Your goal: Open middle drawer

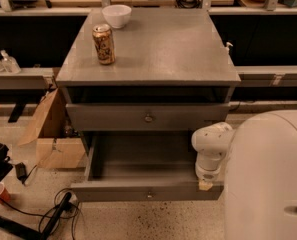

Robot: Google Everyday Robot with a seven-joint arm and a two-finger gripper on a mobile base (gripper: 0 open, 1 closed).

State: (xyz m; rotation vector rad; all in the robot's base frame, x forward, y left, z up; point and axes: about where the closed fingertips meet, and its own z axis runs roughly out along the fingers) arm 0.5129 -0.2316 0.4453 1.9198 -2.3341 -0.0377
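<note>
The middle drawer (149,193) stands pulled out from the grey cabinet (153,49). Its small round knob faces front and its plain grey box interior (143,156) is in view with nothing in it. Above it sits a closed drawer (148,118) with a bigger knob. My white arm (211,143) reaches down at the open drawer's right end. My gripper (205,185) shows only as a tan tip at the right end of the drawer's front panel, mostly hidden by the arm.
A drink can (104,44) and a white bowl (116,15) stand on the cabinet top. A cardboard box (50,134) sits on the floor to the left, with cables (53,214) in front of it. My white base (268,179) fills the lower right.
</note>
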